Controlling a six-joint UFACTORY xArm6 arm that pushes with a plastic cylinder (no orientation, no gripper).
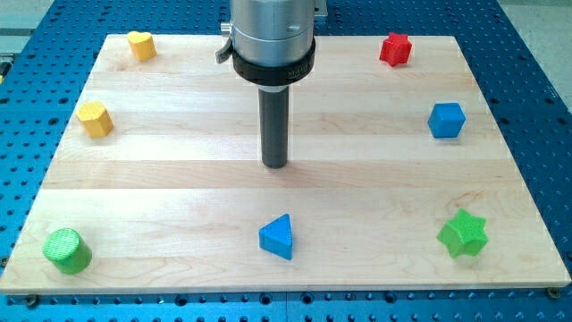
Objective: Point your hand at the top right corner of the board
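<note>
My tip [275,165] rests near the middle of the wooden board [179,170], under the grey arm housing [273,40]. It touches no block. The board's top right corner [453,38] lies far to the right and up from the tip. A red star block [395,49] sits just left of that corner. A blue cube [446,120] sits below it near the right edge. A blue triangle block [277,237] lies straight below the tip.
A yellow heart block [140,45] sits at the top left, a yellow hexagon block [95,119] at the left edge. A green cylinder [67,249] is at the bottom left, a green star block [463,233] at the bottom right. A blue perforated table [536,107] surrounds the board.
</note>
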